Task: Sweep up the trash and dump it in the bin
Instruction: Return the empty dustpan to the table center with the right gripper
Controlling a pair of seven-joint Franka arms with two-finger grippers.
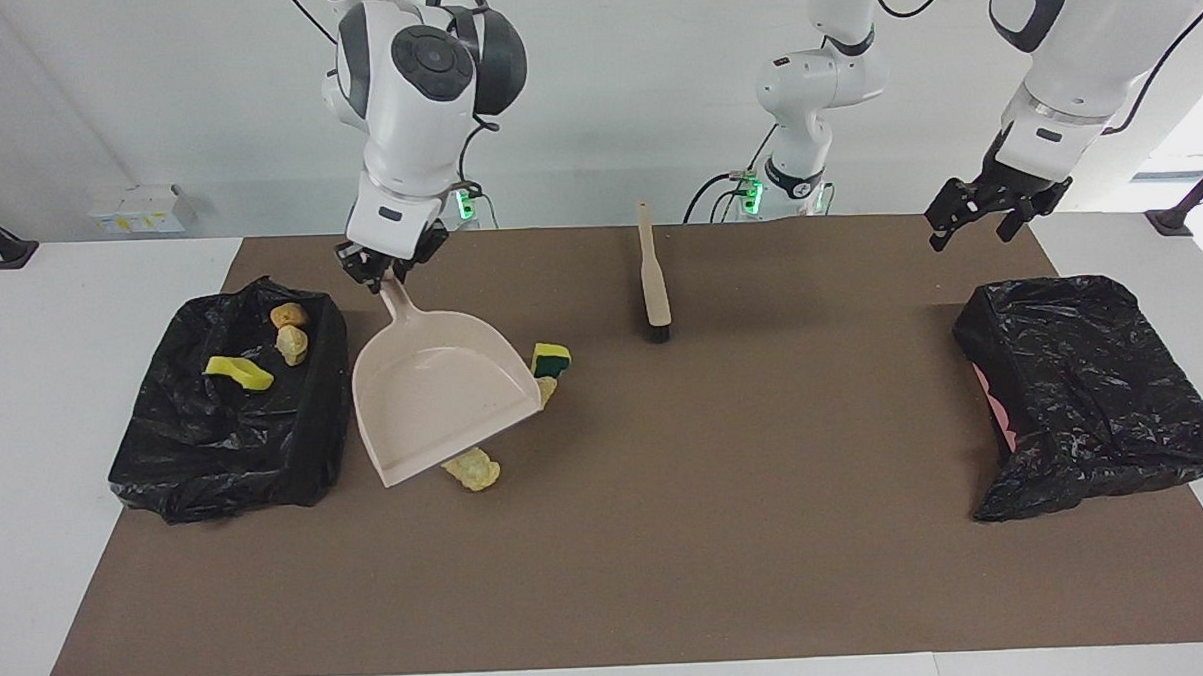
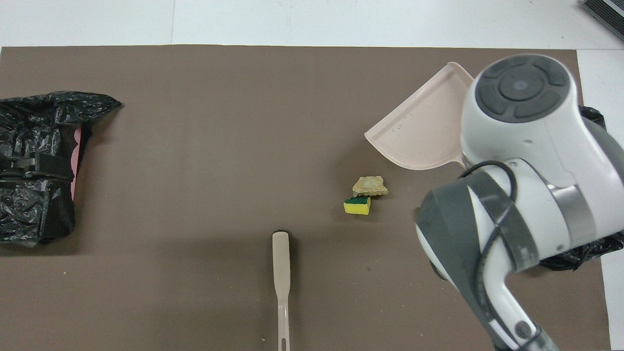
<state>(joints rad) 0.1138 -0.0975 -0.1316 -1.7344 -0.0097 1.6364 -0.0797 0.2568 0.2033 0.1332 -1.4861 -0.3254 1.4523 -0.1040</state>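
Observation:
My right gripper point(image 1: 384, 273) is shut on the handle of the beige dustpan point(image 1: 442, 399), which hangs tilted over the mat beside the bin point(image 1: 309, 428). In the black-lined bin lie a yellow sponge bit point(image 1: 238, 373) and two tan lumps point(image 1: 290, 331). On the mat lies more trash. A yellow-and-green sponge point(image 1: 551, 358) point(image 2: 357, 205) and a tan lump point(image 2: 370, 185) sit by the pan's edge. Another lump point(image 1: 474, 472) peeks out under its lip. The pan point(image 2: 421, 131) hides anything else below it. My left gripper point(image 1: 982, 215) hangs open and holds nothing.
The beige brush point(image 1: 652, 279) point(image 2: 281, 273) lies on the brown mat near the robots, bristles pointing away from them. A second black bag point(image 1: 1084, 391) point(image 2: 34, 195) sits at the left arm's end, below the waiting left gripper.

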